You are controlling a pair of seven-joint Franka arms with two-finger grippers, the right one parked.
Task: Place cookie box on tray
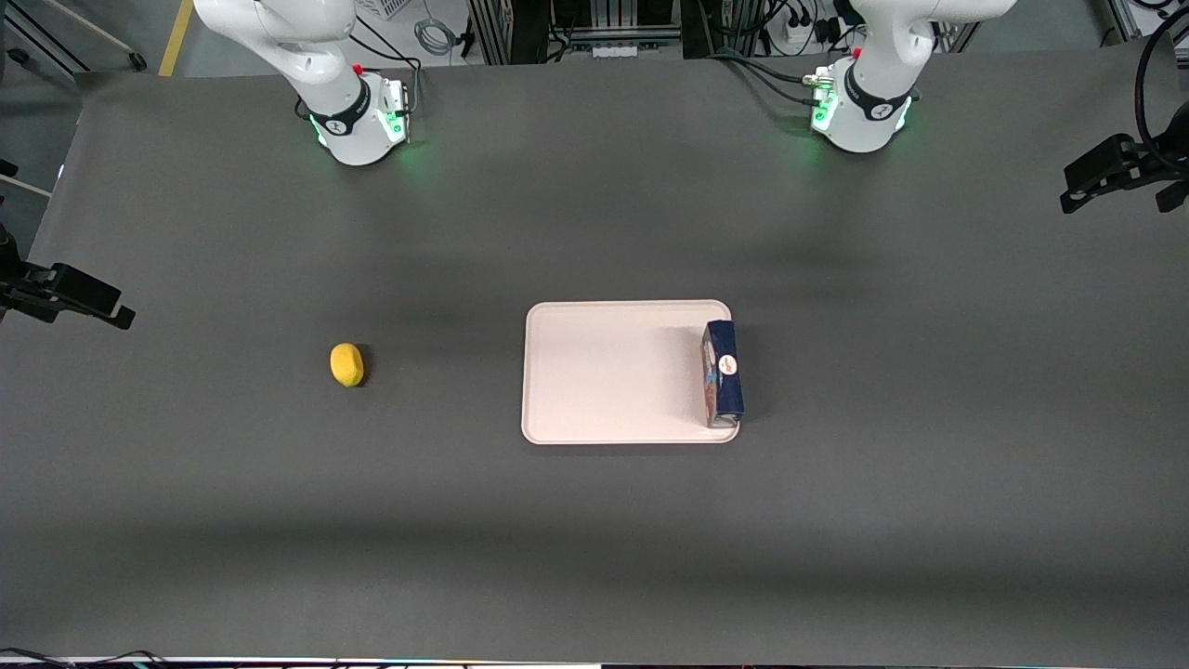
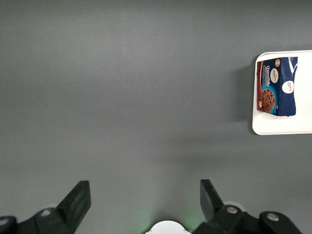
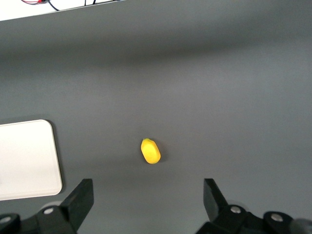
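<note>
The dark blue cookie box [image 1: 723, 372] stands on its long edge on the pale pink-white tray [image 1: 613, 372], at the tray's end toward the working arm, its bottom at the rim. In the left wrist view the cookie box [image 2: 277, 87] shows its cookie picture and white round logo, and a corner of the tray [image 2: 292, 124] is visible under it. My left gripper [image 2: 145, 195] is open, with nothing between its dark fingers [image 2: 78, 200]. It hangs high over bare grey table, well apart from the box and tray. The front view shows the gripper at its right edge.
A small yellow lemon-like object [image 1: 346, 363] lies on the table toward the parked arm's end, apart from the tray. The two arms' black grippers hang at both ends of the table. The working arm's base [image 1: 859, 116] sits at the table's edge farthest from the front camera.
</note>
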